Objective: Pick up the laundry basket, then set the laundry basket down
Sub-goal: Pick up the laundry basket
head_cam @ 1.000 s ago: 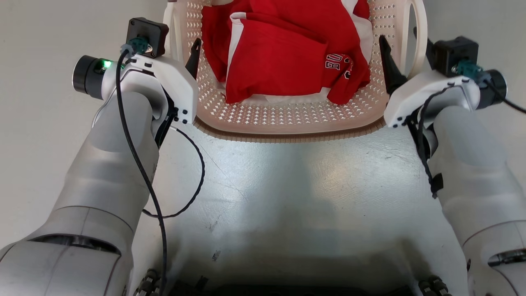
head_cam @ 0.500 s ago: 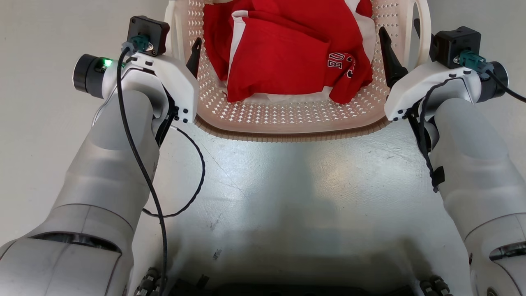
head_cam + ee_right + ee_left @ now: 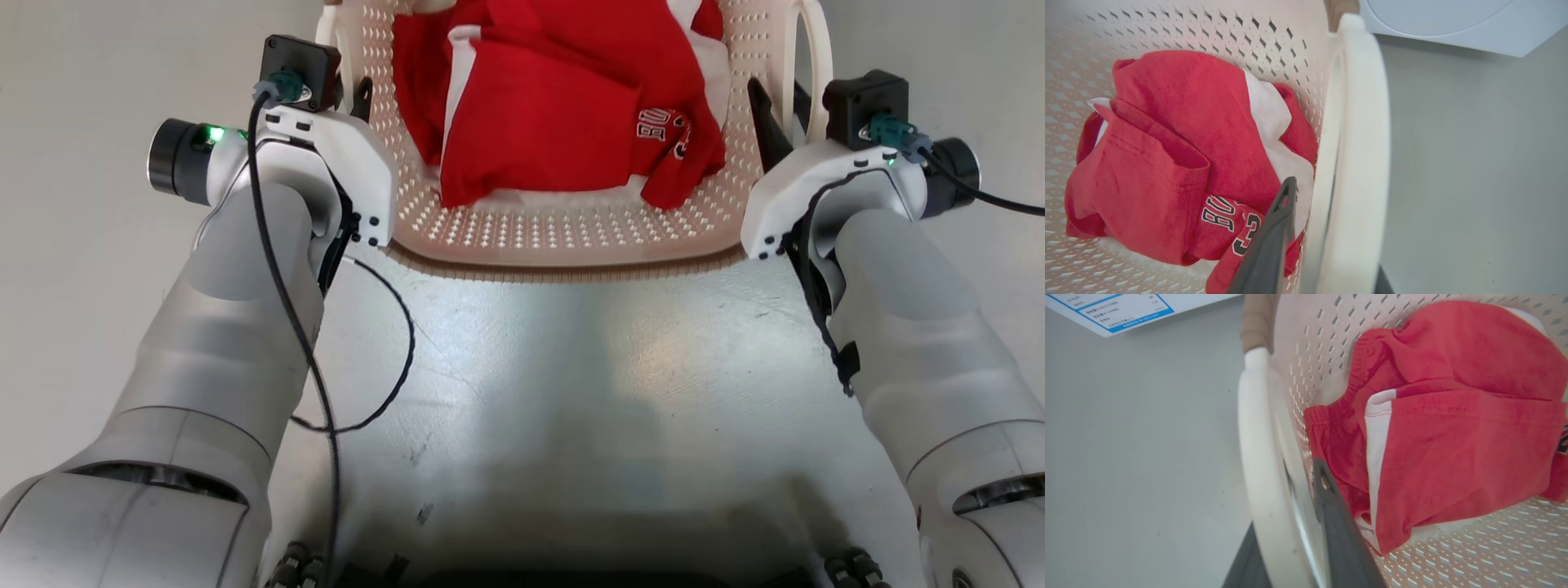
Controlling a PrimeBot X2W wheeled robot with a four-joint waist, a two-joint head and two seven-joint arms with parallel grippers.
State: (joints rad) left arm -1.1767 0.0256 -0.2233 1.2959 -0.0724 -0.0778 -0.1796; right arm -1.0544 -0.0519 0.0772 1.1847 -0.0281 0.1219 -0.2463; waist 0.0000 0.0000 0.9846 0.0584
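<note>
Since half a second ago the right arm has edged inward, and the laundry basket [image 3: 571,237] with its soft red clothes [image 3: 555,122] sits slightly further left in the head view, though the whole picture has shifted a little too. The basket is straight ahead between both arms, on or just above the scuffed grey floor [image 3: 571,367], I cannot tell which; its cream plastic wall is pierced with small diamond holes above a ribbed brown rim [image 3: 571,273]. The left tool [image 3: 1286,502] and right tool [image 3: 780,98] each grip narrowly on a smooth white loop handle [image 3: 1257,457], one dark tapered finger inside the wall, one outside.
</note>
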